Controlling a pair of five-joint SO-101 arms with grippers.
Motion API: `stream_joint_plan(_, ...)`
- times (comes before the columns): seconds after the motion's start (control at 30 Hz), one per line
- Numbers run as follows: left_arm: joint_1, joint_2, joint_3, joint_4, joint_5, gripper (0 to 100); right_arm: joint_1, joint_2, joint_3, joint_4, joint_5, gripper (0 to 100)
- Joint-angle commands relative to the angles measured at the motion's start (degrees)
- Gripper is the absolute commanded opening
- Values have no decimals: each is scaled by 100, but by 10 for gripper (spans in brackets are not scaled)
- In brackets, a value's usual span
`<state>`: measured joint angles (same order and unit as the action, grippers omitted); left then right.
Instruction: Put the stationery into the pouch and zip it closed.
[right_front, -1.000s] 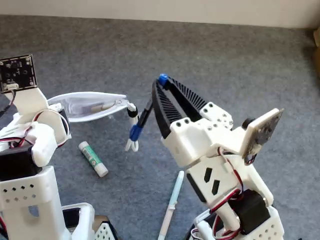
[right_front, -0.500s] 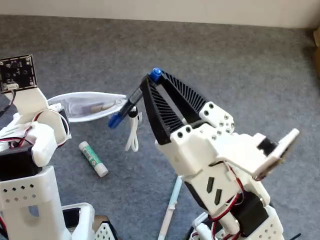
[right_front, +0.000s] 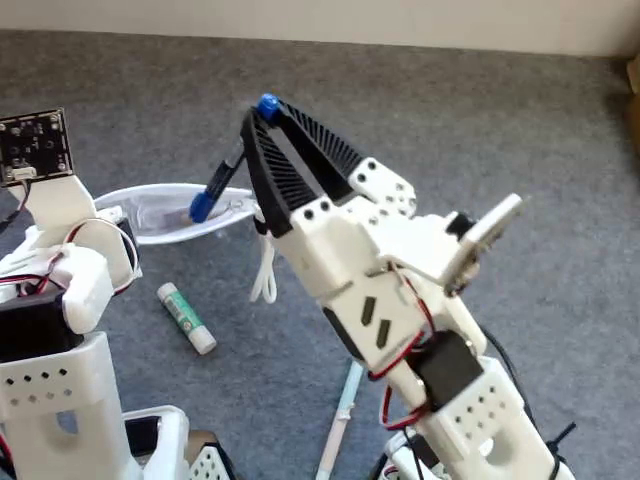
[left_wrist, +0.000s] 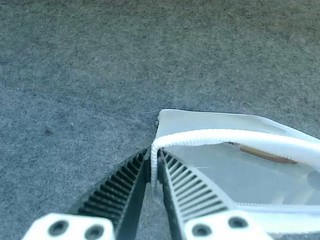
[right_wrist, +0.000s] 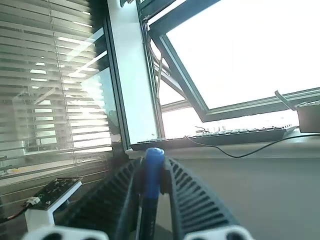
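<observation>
A clear pouch (right_front: 170, 218) lies on the grey carpet with its mouth held up. My left gripper (left_wrist: 155, 162) is shut on the pouch's white zip edge (left_wrist: 220, 136). A brownish item (left_wrist: 262, 154) lies inside the pouch. My right gripper (right_front: 265, 106) is raised above the carpet and shut on the top of a blue pen (right_front: 222, 182). The pen hangs slanted, and its lower blue end is at the pouch's mouth. The blue pen (right_wrist: 151, 175) also stands between the right fingers in the right wrist view. A green-capped glue stick (right_front: 186, 318) and a pale teal pen (right_front: 342, 408) lie on the carpet.
A white cord (right_front: 265, 272) trails from the pouch's right end. The left arm's body (right_front: 60, 300) stands at the left edge, the right arm's base (right_front: 470, 420) at the lower right. Open carpet lies behind the pouch.
The right arm has lifted and swung left with the blue pen. The pen's lower end has moved from beside the cord to the pouch's mouth. The left arm kept still.
</observation>
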<state>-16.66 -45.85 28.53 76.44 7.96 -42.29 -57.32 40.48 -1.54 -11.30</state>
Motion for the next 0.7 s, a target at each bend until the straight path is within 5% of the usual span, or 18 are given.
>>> stream_joint_plan(0.0,-75,207,119,-44,70,10,-31,233,-321,-277,88,5)
stream_joint_plan(0.67,-66,207,145,-44,70,10,-75,1130,110,-505,738,5)
